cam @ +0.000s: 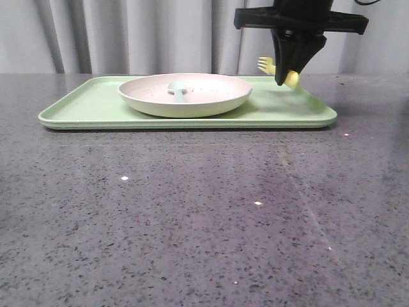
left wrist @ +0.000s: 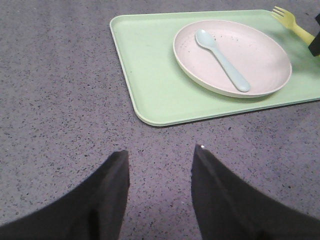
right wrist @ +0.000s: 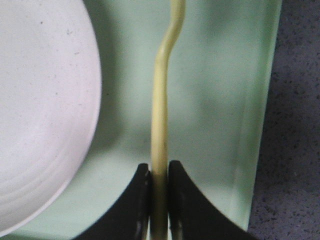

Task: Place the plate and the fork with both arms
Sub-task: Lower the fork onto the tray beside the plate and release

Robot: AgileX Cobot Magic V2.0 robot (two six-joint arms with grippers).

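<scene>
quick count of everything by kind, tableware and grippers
tray: 1
plate: 1
spoon: 1, lying in the plate
fork: 1, held above the tray by the right gripper
grippers: 2, counting the left gripper, empty
total: 6

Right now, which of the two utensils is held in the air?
The yellow fork, clamped in the right tool above the tray; the pale blue spoon lies in the plate.

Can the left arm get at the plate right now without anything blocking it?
Probably yes. The left end effector is open and empty, with only bare table between it and the plate. The right end effector holds the fork beyond the far side.
</scene>
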